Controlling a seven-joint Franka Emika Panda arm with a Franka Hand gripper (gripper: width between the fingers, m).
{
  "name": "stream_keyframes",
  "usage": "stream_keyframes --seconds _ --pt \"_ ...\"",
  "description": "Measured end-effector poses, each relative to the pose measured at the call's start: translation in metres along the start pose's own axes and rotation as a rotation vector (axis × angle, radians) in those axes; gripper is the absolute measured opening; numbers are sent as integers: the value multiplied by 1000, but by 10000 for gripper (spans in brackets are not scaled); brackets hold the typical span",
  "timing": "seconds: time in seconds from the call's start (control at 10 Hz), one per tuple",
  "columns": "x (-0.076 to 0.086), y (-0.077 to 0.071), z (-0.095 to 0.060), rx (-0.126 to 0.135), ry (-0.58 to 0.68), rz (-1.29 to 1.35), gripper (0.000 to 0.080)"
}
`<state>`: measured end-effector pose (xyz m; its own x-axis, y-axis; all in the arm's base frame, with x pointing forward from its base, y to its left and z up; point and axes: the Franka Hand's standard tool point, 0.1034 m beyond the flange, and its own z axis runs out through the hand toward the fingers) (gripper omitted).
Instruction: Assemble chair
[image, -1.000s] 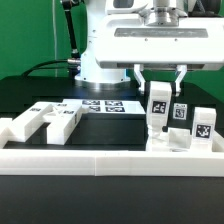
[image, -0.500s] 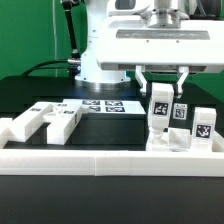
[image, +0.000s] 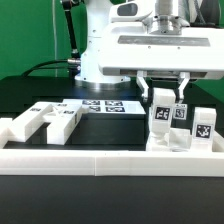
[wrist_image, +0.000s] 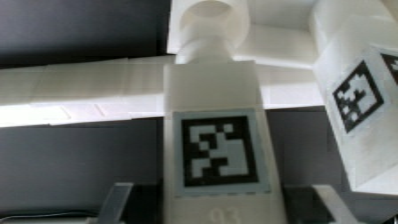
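Observation:
A white chair post (image: 160, 118) with a black-and-white tag stands slightly tilted at the exterior view's right. Its lower end reaches the white chair slab (image: 178, 142). My gripper (image: 166, 100) comes down from above and is shut on the post's upper part, one finger on each side. In the wrist view the post (wrist_image: 217, 110) runs away from my gripper (wrist_image: 222, 205), tag facing the camera, rounded end farthest off. Two other tagged chair parts (image: 181, 112) (image: 202, 123) stand just right of it. One of them (wrist_image: 356, 90) also shows in the wrist view.
Several loose white chair parts (image: 45, 122) lie at the exterior view's left. The marker board (image: 100, 104) lies flat behind them. A long low white rail (image: 110, 156) runs across the front. The robot's base (image: 95, 60) stands at the back.
My gripper has moved down and a little toward the exterior view's right. The post has gone with it, now sitting lower and slightly tilted.

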<state>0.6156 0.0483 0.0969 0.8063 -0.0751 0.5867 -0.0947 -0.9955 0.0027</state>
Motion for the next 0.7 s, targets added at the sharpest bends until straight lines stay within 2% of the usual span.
stream_keyframes --seconds 0.5,0.7 --pt "-1 -4 -1 4 -4 -6 292" --pt "4 -4 -5 7 1 -16 292"
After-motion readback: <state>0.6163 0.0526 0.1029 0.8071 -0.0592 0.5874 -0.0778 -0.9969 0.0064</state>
